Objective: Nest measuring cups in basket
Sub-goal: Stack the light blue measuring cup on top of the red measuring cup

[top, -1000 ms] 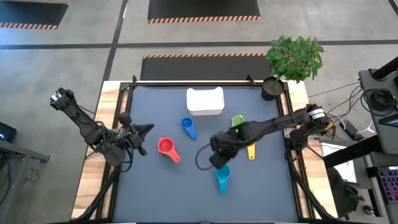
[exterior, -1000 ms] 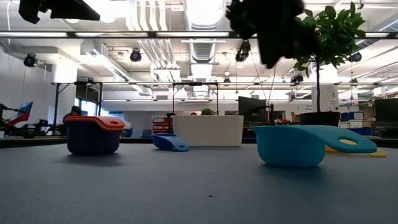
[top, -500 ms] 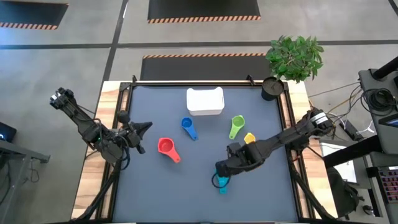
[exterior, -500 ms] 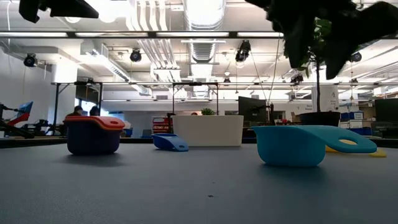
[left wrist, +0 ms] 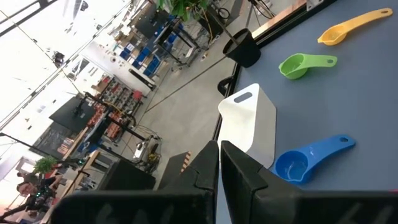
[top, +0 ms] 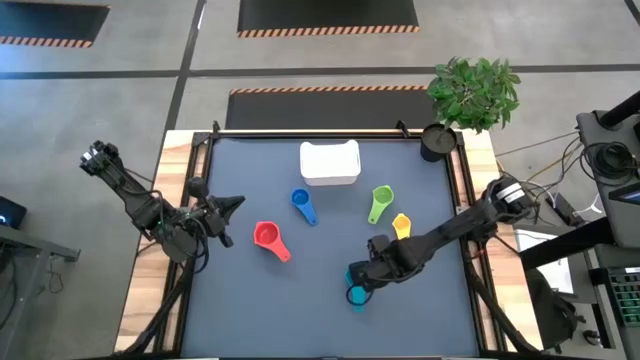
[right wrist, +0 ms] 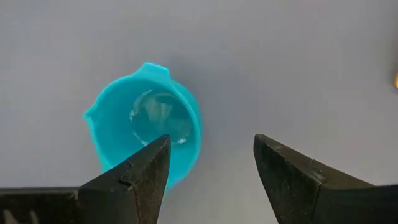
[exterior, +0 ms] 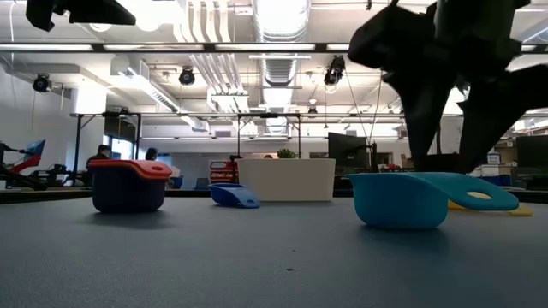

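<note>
Reading the table from left to right: the left gripper (top: 232, 205) waits at the left side of the table, its jaws pressed together and holding nothing. Just beside it lies the red cup (top: 266, 236), then the blue cup (top: 300, 200). The basket (top: 330, 163) stands near the far edge at mid-table; no cup shows inside it, so nesting has not begun there. Further right lie the green cup (top: 381, 198) and the yellow cup (top: 401, 223).

Step in hand, by judgement: approach to the teal cup (top: 356, 293), which sits near the front edge, well apart from the basket. The right gripper (top: 362, 280) hangs directly over it with jaws spread. No finger touches the cup so far as the pictures show.

Next move, by judgement: shift so that the cup wall or the handle lies between the two fingers, descend, close, then carry the cup to the basket.

Differences between views:
- The right wrist view shows the teal cup (right wrist: 144, 122) open side up, and offset toward one finger (right wrist: 137, 177) rather than centred in the gap. The high view hides most of the cup under the arm.
- The low view shows the teal cup (exterior: 411, 198) resting flat on the table, handle level, with the fingers above it.
- The left wrist view shows the basket (left wrist: 249, 124) from the side, a cut-out in its end wall.
</note>
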### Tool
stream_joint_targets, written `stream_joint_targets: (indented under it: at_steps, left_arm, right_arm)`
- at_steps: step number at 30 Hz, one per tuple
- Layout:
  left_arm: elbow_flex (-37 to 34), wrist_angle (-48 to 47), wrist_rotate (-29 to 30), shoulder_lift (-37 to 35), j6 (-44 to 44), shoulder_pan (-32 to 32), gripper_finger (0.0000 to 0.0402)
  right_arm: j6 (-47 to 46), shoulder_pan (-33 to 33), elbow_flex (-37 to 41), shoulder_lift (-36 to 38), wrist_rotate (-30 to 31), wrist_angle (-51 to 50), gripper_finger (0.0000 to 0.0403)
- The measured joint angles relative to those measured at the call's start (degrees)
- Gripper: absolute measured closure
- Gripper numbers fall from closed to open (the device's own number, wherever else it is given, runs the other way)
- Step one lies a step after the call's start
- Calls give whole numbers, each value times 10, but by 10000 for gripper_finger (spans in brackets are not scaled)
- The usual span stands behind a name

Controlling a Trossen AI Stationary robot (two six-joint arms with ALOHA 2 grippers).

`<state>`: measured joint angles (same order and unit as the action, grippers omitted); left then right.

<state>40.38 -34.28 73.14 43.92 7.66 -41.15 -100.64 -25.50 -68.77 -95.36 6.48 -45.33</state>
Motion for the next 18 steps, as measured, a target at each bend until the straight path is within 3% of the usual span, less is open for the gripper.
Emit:
stream_joint_targets:
  at_steps: [11, 18]
  left_arm:
    - [0, 0, 0, 0, 0, 0, 402]
    - [0, 0, 0, 0, 0, 0, 402]
  right_arm:
    - [60, 15, 15, -46, 3, 73, 192]
    - [78, 18, 9, -48, 1, 72, 275]
